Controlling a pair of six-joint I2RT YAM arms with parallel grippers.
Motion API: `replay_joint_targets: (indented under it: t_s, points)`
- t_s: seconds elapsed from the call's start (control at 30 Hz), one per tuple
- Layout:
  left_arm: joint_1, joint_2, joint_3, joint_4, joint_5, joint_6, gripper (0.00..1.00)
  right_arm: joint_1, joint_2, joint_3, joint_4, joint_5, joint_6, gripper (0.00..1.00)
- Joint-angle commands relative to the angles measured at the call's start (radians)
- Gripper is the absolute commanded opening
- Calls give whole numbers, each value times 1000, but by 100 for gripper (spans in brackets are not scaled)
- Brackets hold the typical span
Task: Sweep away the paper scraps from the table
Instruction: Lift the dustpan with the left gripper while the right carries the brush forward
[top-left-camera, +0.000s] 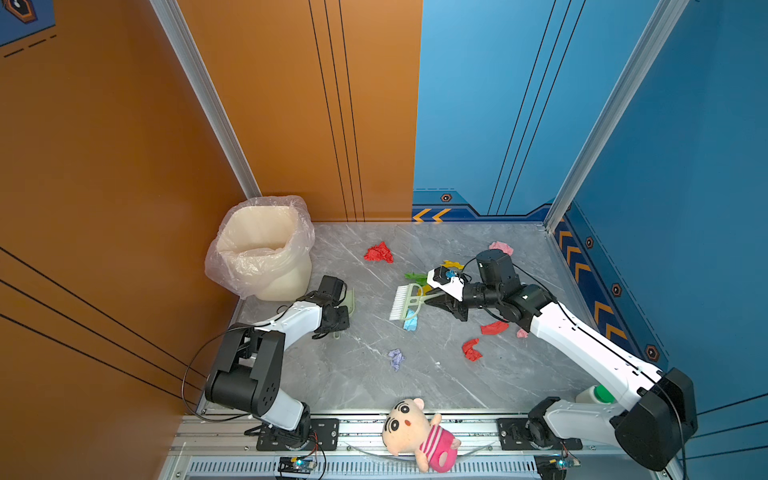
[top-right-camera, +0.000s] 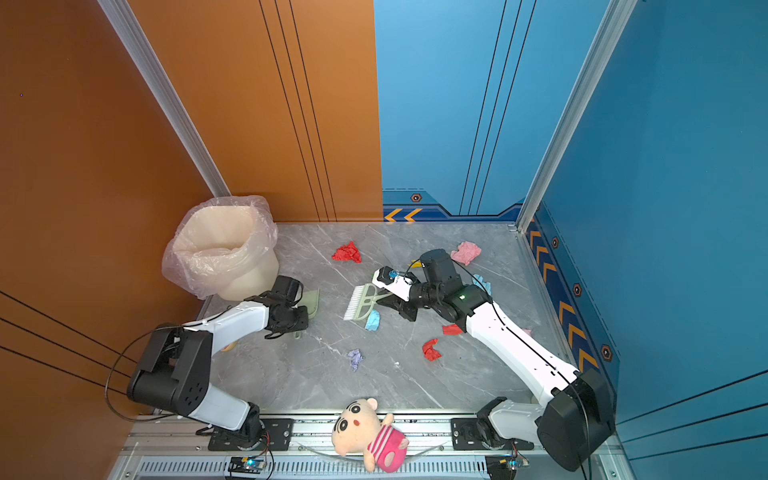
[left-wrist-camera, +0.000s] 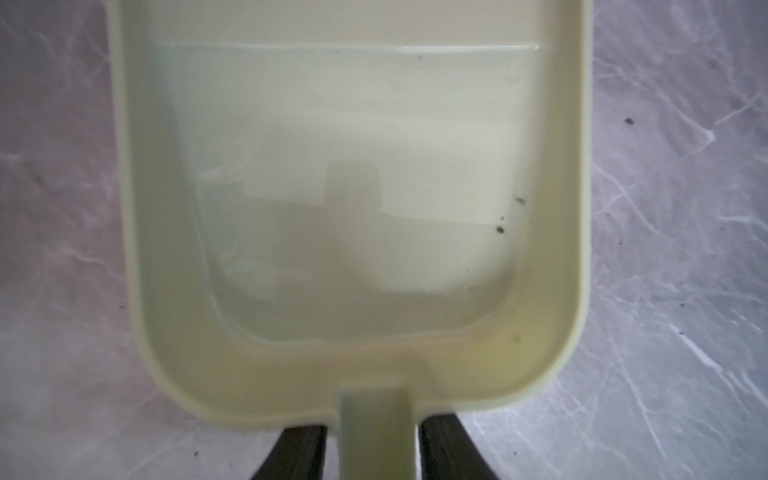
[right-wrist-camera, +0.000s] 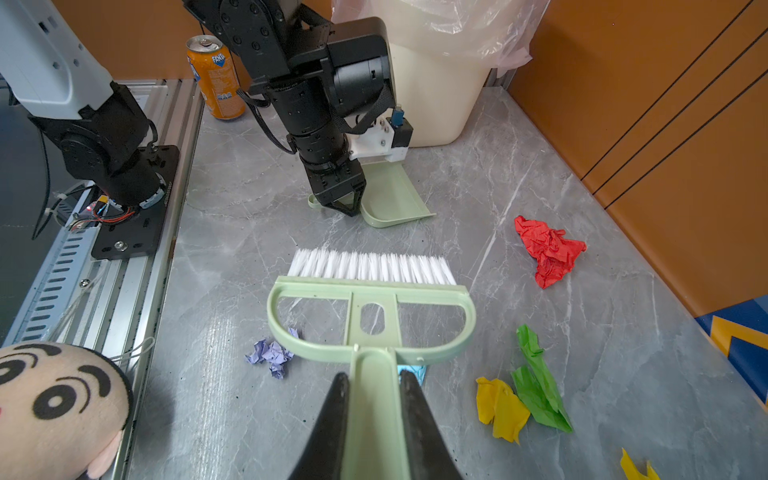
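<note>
Standing in the far left corner of the desk (top-left-camera: 353, 386): a cream bin (top-left-camera: 286, 282) lined with a clear bag. Just in front of it, the left fingers (left-wrist-camera: 299, 453) sit narrow, one on each side of the handle of a pale green dustpan (left-wrist-camera: 137, 208). A sliver of desk shows beside the handle, so they do not grip it yet. Dustpan rests on the desk, holding only a few dark specks.

Paper scraps (top-right-camera: 431, 349) lie loose on the desk, none in the dustpan. Red scrap (top-left-camera: 379, 252) near the back, right of the bin. Lilac scrap (top-left-camera: 396, 359) nearer the front, alone. Light blue scrap (top-left-camera: 410, 321) partly under the head of the brush (top-left-camera: 405, 301). Brush bristles are white and point toward the dustpan, well apart from it.

Doll (top-left-camera: 415, 432) lies on the front rail, off the marble.

Right fingers (right-wrist-camera: 332, 415) are clamped on the brush handle. Green scrap (right-wrist-camera: 536, 374) and yellow scrap (right-wrist-camera: 498, 407) touch each other, beside the brush. Two more red scraps (top-left-camera: 494, 327) sit close by the right arm. Pink scrap (top-left-camera: 500, 248) lies toward the back right.
</note>
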Motion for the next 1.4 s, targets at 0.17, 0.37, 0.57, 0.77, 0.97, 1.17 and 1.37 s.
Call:
replay_joint_targets:
  t_s: [0.17, 0.37, 0.57, 0.77, 0.97, 1.17, 1.37]
  points:
    - [-30, 55, 2, -26, -21, -12, 30, -8, -23, -12, 24, 6, 30, 0]
    - [-39, 50, 0, -27, -24, -10, 24, -8, -11, -5, 47, 13, 68, 0]
    - [-47, 34, 6, -22, -19, 0, 21, -8, 4, 3, 95, 66, 121, 0]
    - [-60, 22, 22, -10, 1, 48, 19, -8, 74, 70, 141, 193, 240, 0]
    - [-65, 31, 55, -10, 19, 79, 19, -6, 191, 159, 228, 317, 382, 0]
    - [-72, 63, 105, -7, 38, 108, 19, -5, 345, 259, 344, 465, 528, 0]
    - [-86, 111, 155, -1, 65, 132, 18, 0, 501, 353, 450, 646, 658, 0]
